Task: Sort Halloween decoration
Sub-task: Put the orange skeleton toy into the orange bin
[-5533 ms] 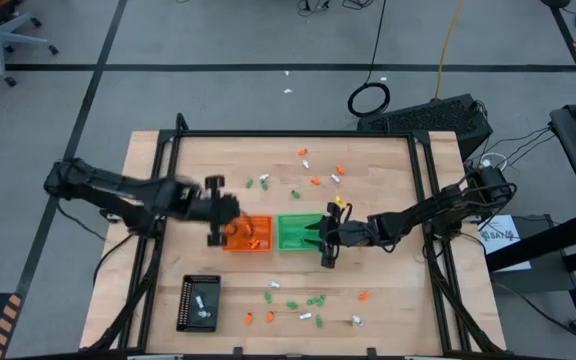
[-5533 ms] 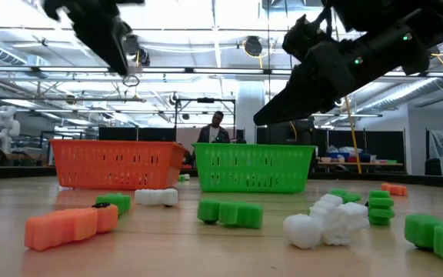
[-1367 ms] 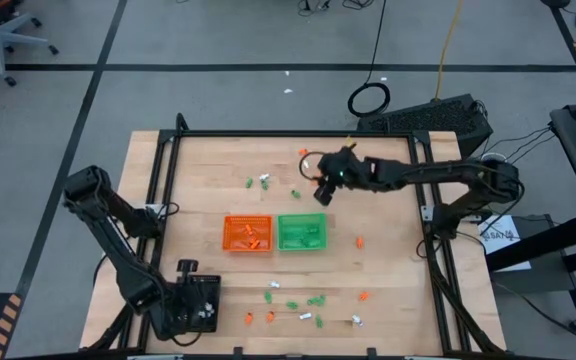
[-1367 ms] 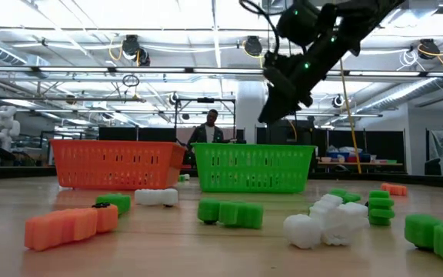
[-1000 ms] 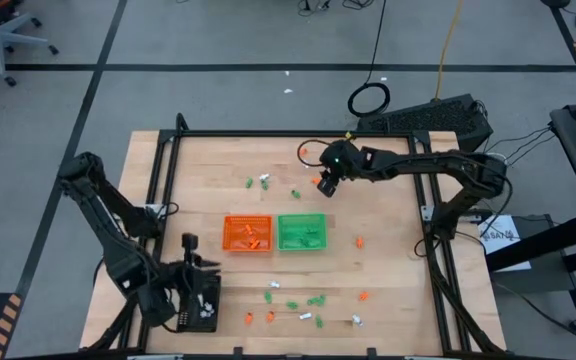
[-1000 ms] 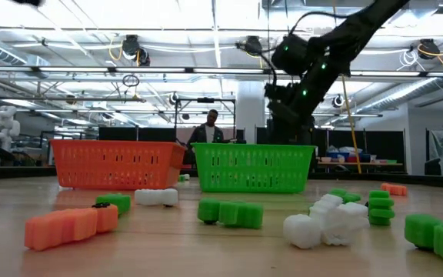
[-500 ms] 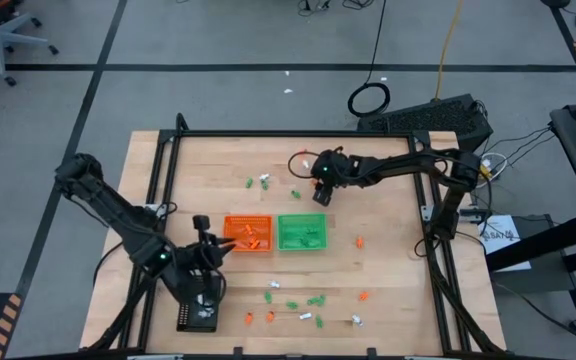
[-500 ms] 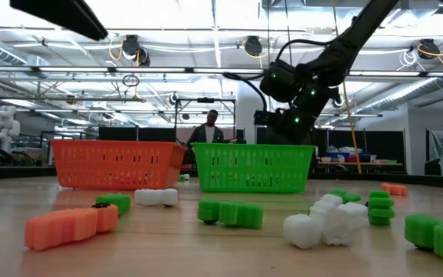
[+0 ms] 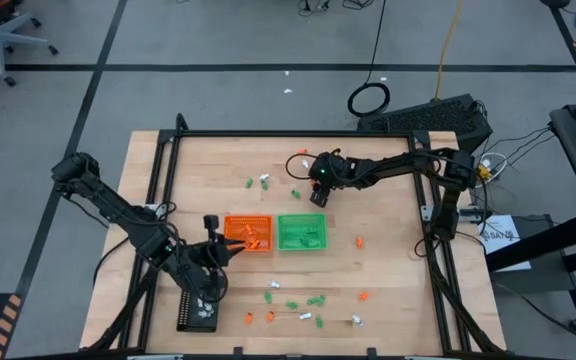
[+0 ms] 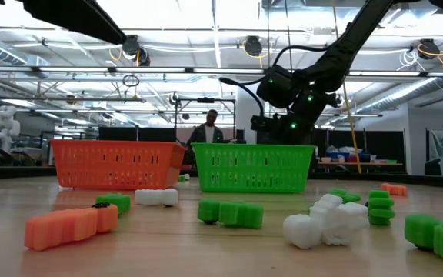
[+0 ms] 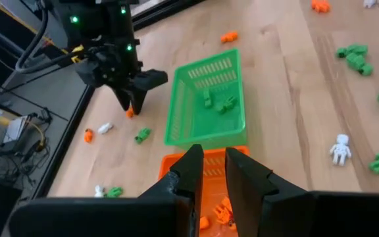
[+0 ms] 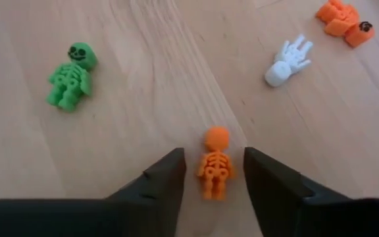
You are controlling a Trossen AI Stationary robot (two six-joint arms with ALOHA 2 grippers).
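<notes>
Since the earlier frame, my left gripper point(image 9: 211, 243) has swung across from the black tray point(image 9: 190, 318) toward the orange basket point(image 9: 249, 234), fingers nearly shut, empty. My right gripper point(image 12: 210, 172) sits low, upper centre of the table, fingers open astride an orange skeleton point(image 12: 214, 162). I risk pinching off-centre and flicking it away.

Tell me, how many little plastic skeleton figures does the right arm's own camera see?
4: an orange plastic skeleton lying between the right end effector's open fingers, and a green, a white and another orange plastic skeleton apart on the bare wood. Others may be outside the view.
</notes>
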